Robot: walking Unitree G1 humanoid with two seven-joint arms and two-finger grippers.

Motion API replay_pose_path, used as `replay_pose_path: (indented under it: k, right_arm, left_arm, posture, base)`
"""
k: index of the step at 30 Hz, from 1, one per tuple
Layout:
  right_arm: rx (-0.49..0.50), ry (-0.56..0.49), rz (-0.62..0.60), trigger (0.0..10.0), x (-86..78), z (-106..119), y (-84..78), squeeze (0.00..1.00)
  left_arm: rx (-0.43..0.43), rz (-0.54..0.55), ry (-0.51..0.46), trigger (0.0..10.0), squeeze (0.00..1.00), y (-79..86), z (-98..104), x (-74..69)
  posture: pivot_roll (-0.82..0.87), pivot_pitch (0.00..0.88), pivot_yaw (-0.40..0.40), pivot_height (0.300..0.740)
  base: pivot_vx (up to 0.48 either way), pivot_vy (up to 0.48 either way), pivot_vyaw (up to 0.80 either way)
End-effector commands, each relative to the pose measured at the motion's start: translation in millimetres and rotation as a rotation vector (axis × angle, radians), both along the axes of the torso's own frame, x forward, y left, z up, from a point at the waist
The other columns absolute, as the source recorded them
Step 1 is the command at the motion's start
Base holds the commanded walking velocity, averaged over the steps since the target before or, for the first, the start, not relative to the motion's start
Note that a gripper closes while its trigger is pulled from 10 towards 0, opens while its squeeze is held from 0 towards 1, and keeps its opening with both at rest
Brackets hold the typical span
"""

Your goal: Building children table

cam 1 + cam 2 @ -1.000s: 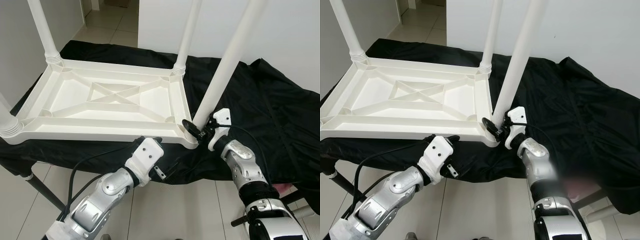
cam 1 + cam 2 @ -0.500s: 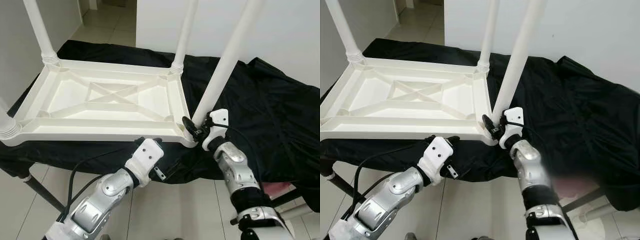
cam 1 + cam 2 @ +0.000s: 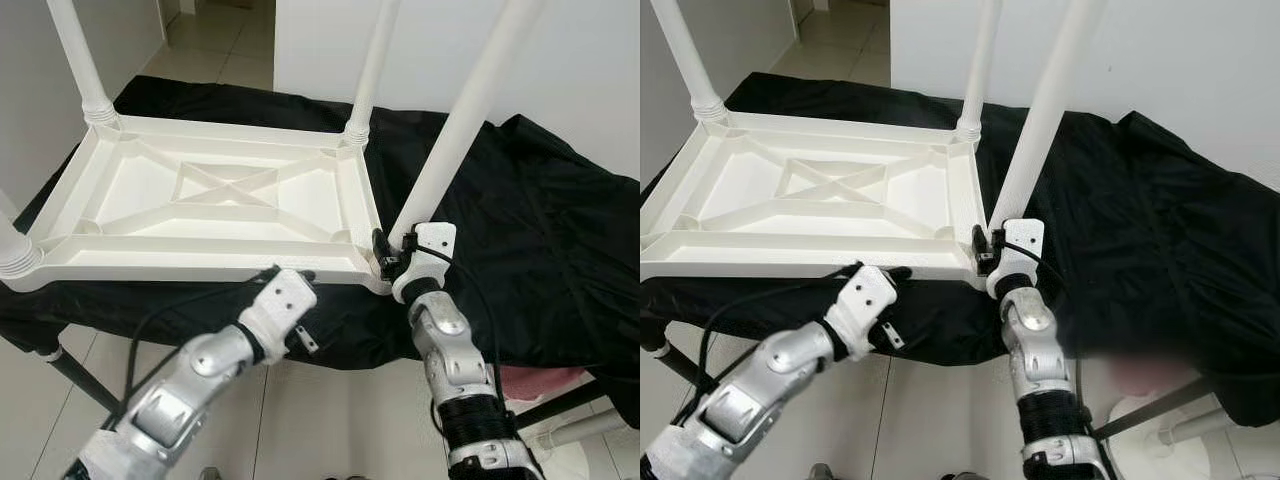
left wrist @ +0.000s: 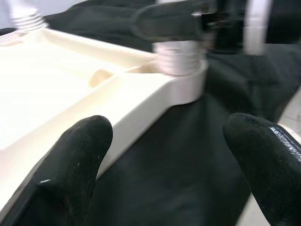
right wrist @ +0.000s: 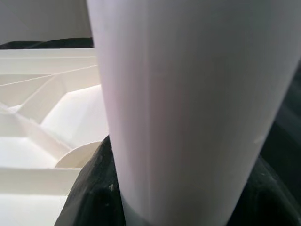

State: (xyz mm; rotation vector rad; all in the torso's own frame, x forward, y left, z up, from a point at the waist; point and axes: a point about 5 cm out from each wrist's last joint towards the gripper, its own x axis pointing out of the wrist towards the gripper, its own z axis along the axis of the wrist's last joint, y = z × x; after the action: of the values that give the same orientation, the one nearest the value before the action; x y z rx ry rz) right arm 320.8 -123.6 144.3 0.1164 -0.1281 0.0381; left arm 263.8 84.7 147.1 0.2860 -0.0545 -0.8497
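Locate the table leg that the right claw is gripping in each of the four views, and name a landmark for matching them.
Left eye view: table leg rises from right of centre to the top edge.
Right eye view: it runs centre to top.
Left wrist view: its ribbed base sits at upper centre, blurred.
Right wrist view: it stands close up between the fingers.
Shared landmark: the white tabletop corner at its base.

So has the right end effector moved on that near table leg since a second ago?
Yes. The right end effector has swung around the leg, closer to the tabletop corner.
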Motion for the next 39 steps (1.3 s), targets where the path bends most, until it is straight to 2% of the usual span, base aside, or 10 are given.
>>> replay_pose_path:
  k: [1,3,14,15,17,24,25,27,28,39]
  right_arm:
    - [0.025,0.106,-0.103,10.0,-8.8,-20.7,-9.9,0.00]
    - [0.037,0.104,-0.149,10.0,-18.5,-19.2,-3.2,0.00]
    - [0.033,0.113,-0.141,10.0,-25.1,-18.1,1.8,0.00]
    - [0.039,0.109,-0.128,10.0,-25.7,-18.4,2.3,0.95]
    - [0.043,0.096,-0.104,10.0,-25.9,-17.5,3.2,1.00]
    - [0.052,0.032,-0.002,10.0,-25.8,-9.7,-1.7,1.00]
    - [0.040,0.018,0.043,10.0,-25.1,-8.0,-4.5,0.48]
    - [0.029,0.009,0.075,10.0,-24.7,-6.8,-6.4,0.48]
    - [0.014,-0.001,0.124,10.0,-23.8,-5.6,-10.5,0.00]
    - [-0.100,-0.017,0.401,10.0,-9.1,-1.0,-35.8,0.00]
  left_arm:
    - [0.013,0.001,-0.006,10.0,0.00,3.9,0.6,2.8]
    - [0.019,0.010,-0.018,10.0,0.00,7.5,2.2,4.5]
    - [0.019,-0.007,-0.022,10.0,0.00,6.7,2.8,5.6]
    - [0.020,-0.013,-0.023,10.0,0.00,6.5,3.2,6.3]
    - [0.017,-0.020,-0.023,10.0,0.00,6.0,3.9,6.6]
    - [-0.009,-0.061,-0.011,10.0,0.00,0.5,5.3,2.7]
    - [-0.015,-0.072,-0.007,10.0,0.00,-1.3,5.7,0.9]
    - [-0.019,-0.080,-0.005,10.0,0.00,-2.4,6.0,-0.2]
    - [-0.023,-0.094,-0.001,10.0,0.00,-4.1,6.4,-2.2]
    - [-0.010,-0.142,0.001,10.0,0.00,-8.9,6.5,-6.7]
  posture:
    - [0.05,0.085,-0.103,0.740]
    - [0.05,0.080,-0.103,0.740]
    - [0.04,0.059,-0.095,0.740]
    - [0.05,0.056,-0.095,0.740]
    - [0.05,0.053,-0.094,0.740]
    - [0.05,0.041,-0.089,0.740]
    - [0.05,0.037,-0.090,0.740]
    - [0.05,0.037,-0.090,0.740]
    - [0.05,0.033,-0.090,0.740]
    - [0.04,0.038,-0.083,0.740]
  base:
    - [0.000,0.000,0.00]
    - [0.000,0.000,0.00]
    - [0.000,0.000,0.00]
    - [0.000,0.000,0.00]
    - [0.000,0.000,0.00]
    - [0.000,0.000,0.00]
    - [0.000,0.000,0.00]
    - [0.000,0.000,0.00]
    - [0.000,0.000,0.00]
    - [0.000,0.000,0.00]
